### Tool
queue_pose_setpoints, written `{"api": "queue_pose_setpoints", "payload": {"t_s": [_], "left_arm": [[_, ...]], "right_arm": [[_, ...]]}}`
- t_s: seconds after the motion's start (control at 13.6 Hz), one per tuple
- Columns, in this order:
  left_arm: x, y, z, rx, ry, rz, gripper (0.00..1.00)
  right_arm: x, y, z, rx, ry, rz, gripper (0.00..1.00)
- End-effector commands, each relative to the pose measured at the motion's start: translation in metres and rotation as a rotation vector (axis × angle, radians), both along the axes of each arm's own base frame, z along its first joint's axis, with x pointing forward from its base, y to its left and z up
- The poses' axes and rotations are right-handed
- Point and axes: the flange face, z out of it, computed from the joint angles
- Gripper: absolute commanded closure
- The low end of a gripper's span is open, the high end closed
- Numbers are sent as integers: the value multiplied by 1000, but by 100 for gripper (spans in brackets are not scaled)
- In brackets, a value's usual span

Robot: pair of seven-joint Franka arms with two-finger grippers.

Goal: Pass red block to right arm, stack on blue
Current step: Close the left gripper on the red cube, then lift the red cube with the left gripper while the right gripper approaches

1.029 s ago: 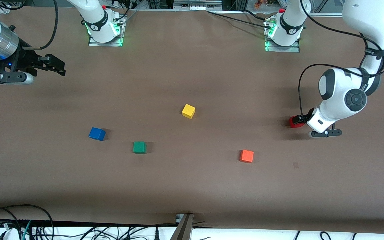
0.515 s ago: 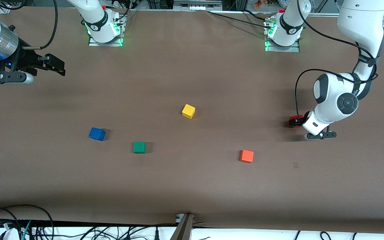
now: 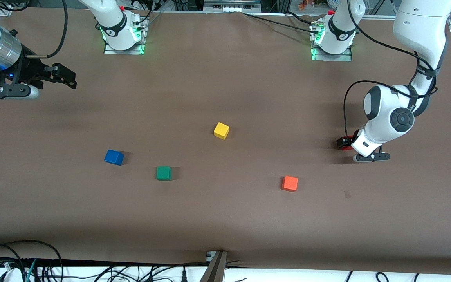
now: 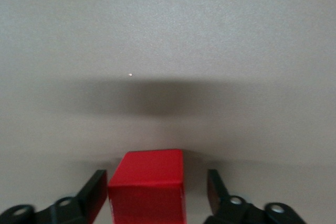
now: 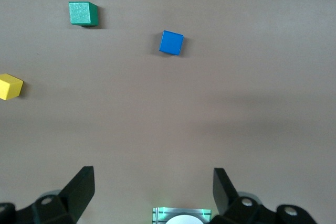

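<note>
The red block (image 4: pixel 147 182) rests on the table near the left arm's end, mostly hidden under the left hand in the front view, where only a sliver of the red block (image 3: pixel 350 137) shows. My left gripper (image 3: pixel 345 143) is down at table level around it. In the left wrist view the left gripper (image 4: pixel 156 179) is open, one finger against the block's side and the other a small gap away. The blue cube (image 3: pixel 114 157) lies toward the right arm's end, also as the blue cube (image 5: pixel 171 42). My right gripper (image 3: pixel 63 76) waits in the air at its end of the table, the right gripper (image 5: pixel 152 174) open and empty.
A green cube (image 3: pixel 163 172) lies beside the blue one, slightly nearer the front camera. A yellow cube (image 3: pixel 221 130) sits mid-table and an orange-red cube (image 3: pixel 289 183) lies nearer the front camera. The arm bases (image 3: pixel 123 37) stand along the table's back edge.
The left hand has sunk and shifted over the red block, covering more of it, and its fingers have come in toward the block's sides. The right arm has not moved.
</note>
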Motion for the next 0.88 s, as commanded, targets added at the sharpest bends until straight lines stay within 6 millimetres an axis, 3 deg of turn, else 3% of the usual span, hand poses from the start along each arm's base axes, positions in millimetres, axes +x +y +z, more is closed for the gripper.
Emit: {"api": "queue_pose_setpoints", "payload": {"t_s": [0.0, 0.22, 0.81], "left_arm": [[-1, -1, 3, -12, -7, -4, 56], [0, 0, 4, -16, -8, -50, 97], [6, -1, 33, -22, -14, -78, 100]], "right_arm": [[-1, 2, 7, -13, 0, -1, 0], [-1, 2, 7, -11, 0, -1, 0], [-1, -1, 7, -9, 1, 2, 0]]}}
